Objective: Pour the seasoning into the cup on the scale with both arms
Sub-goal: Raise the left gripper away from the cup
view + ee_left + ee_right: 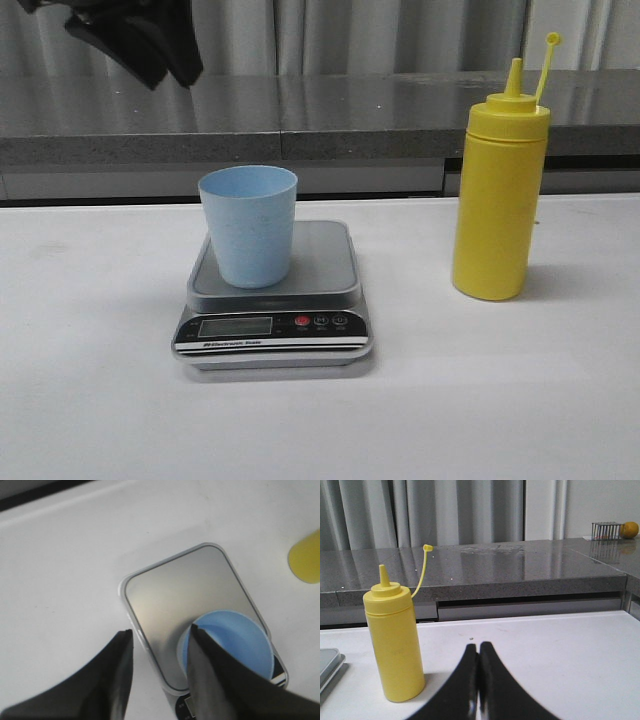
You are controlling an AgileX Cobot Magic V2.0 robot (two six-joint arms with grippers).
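Observation:
The light blue cup point(248, 226) stands upright on the silver platform of the scale point(325, 262), towards its left side. The yellow seasoning bottle point(499, 190) stands on the white table to the right of the scale, its cap strap sticking up. My left gripper point(150, 45) hangs high above the table at the back left; in the left wrist view it point(161, 631) is open and empty, looking down on the cup point(240, 640) and scale point(185, 595). My right gripper point(479, 644) is shut and empty, high over the table beside the bottle point(394, 640).
A grey counter ledge point(330, 110) runs behind the white table point(100, 400), with curtains behind it. In the right wrist view a wire rack point(606, 530) and a yellow fruit point(630, 529) sit far off on the counter.

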